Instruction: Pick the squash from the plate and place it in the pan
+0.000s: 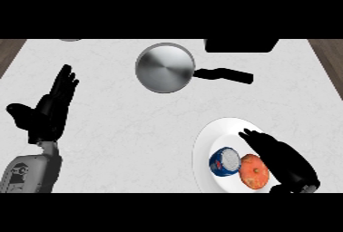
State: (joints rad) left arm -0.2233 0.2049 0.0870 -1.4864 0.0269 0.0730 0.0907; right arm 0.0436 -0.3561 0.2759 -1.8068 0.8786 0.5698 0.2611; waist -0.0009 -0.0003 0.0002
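Here, right hand (285,161) overhangs plate (208,145) rim.

Kitchen. White marbled counter (120,122) with a steel pan (164,68), black handle (227,74), at far centre. White plate (204,145) near right holds an orange squash (253,171) and a blue-and-white round container (224,163). Dark wood strips (10,50) show past the counter's far corners.

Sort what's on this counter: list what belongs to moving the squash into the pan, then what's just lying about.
Belongs to the job: squash on the plate; pan farther back; right hand over the plate, beside the squash.
Lying about: blue and white round item, also on the plate; black block at the far edge; left hand, resting open at the left.
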